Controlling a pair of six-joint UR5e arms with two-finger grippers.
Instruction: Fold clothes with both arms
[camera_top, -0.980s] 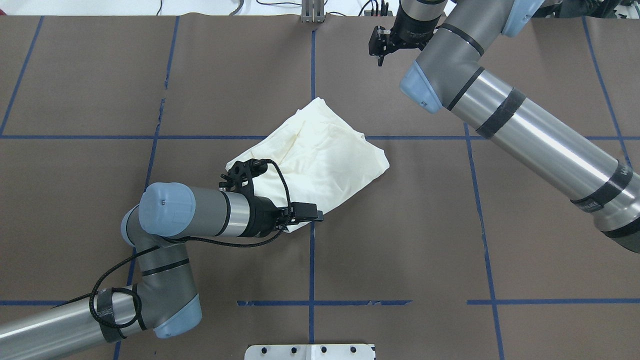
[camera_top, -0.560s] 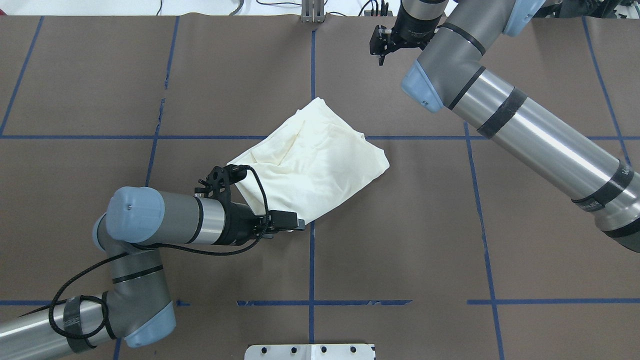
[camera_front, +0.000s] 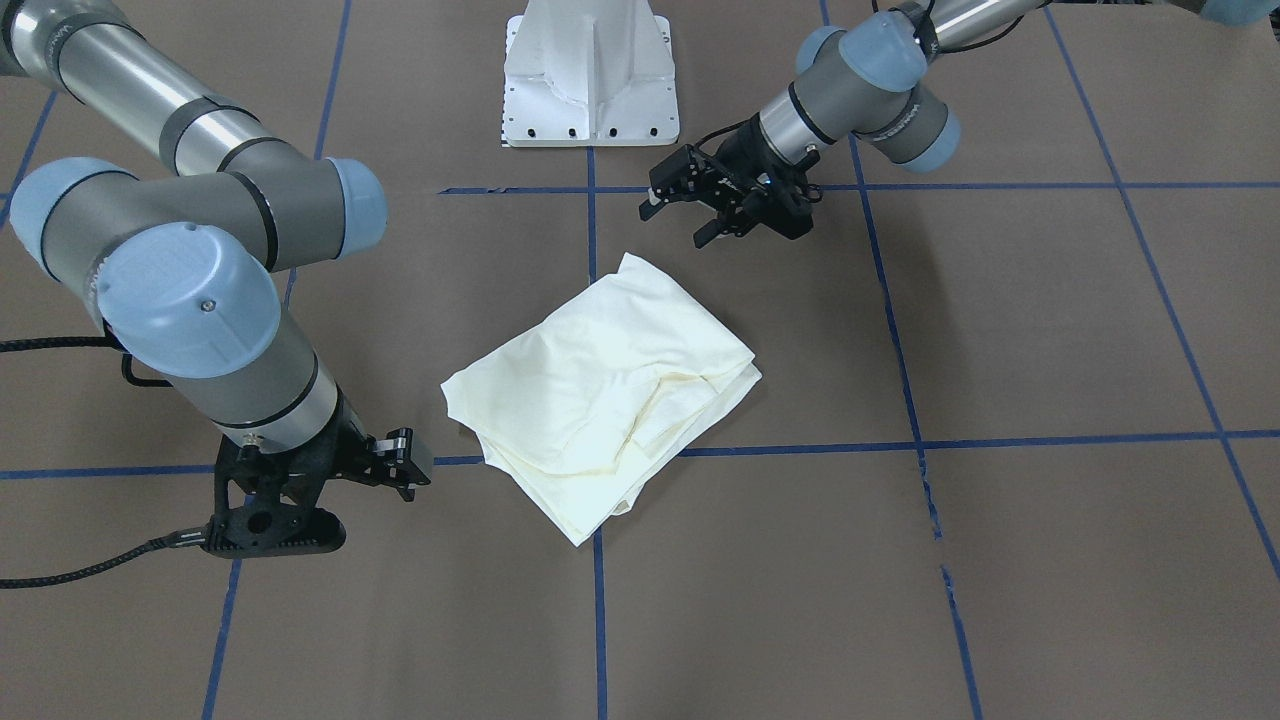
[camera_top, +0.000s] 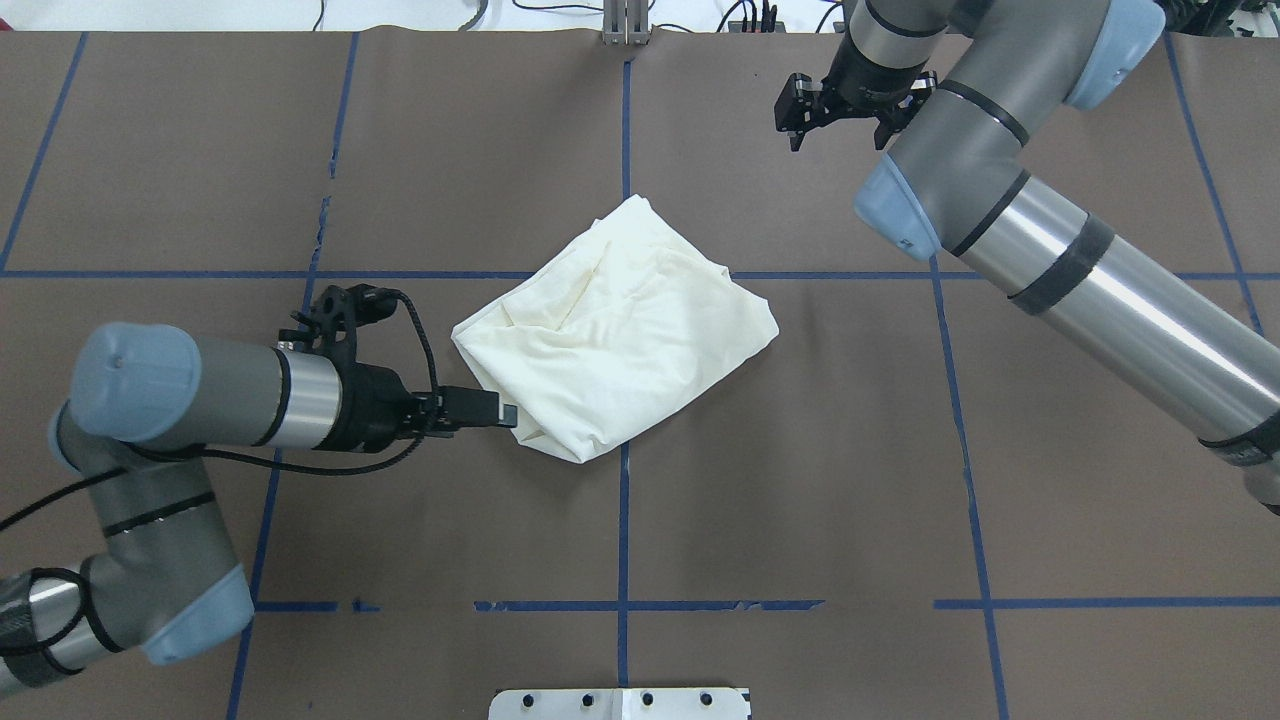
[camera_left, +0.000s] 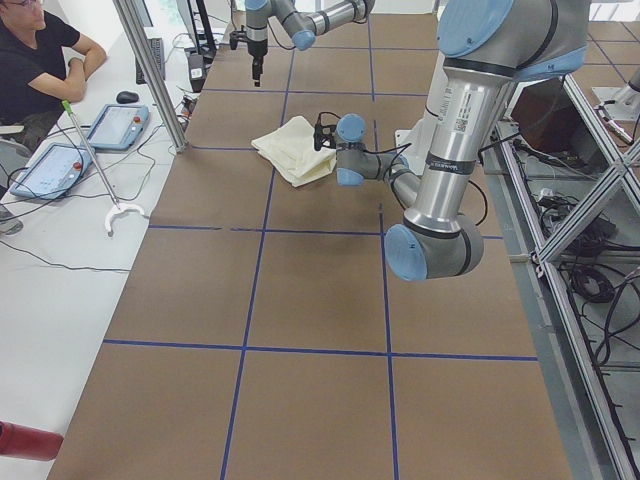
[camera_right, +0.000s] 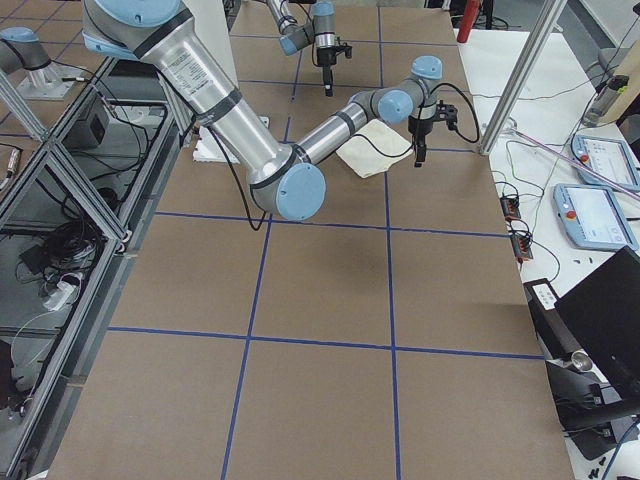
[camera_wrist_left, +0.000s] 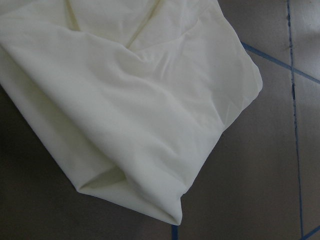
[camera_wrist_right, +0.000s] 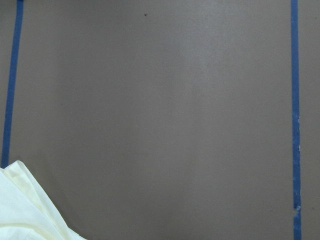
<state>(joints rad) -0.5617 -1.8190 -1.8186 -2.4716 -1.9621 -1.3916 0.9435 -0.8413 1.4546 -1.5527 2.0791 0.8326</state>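
The clothes are one cream shirt (camera_top: 615, 345), folded into a compact bundle at the table's middle (camera_front: 600, 400). My left gripper (camera_top: 505, 412) hovers tilted steeply down at the bundle's near-left edge, pointing at it, open and holding nothing (camera_front: 682, 212). The left wrist view looks straight at the folded layers of the shirt (camera_wrist_left: 125, 100). My right gripper (camera_top: 840, 130) hangs over bare table at the far right, well apart from the cloth, and looks open and empty (camera_front: 330, 480). Only a corner of the shirt (camera_wrist_right: 20, 205) shows in the right wrist view.
The brown table cover (camera_top: 800, 480) is crossed by blue tape lines. The white pedestal base (camera_top: 620, 703) sits at the near edge. A person (camera_left: 30, 60) sits at a side desk with tablets beyond the far edge.
My left gripper has drawn back to the left, off the shirt's near corner, and the bundle stays put. The right arm has shifted a little to the right.
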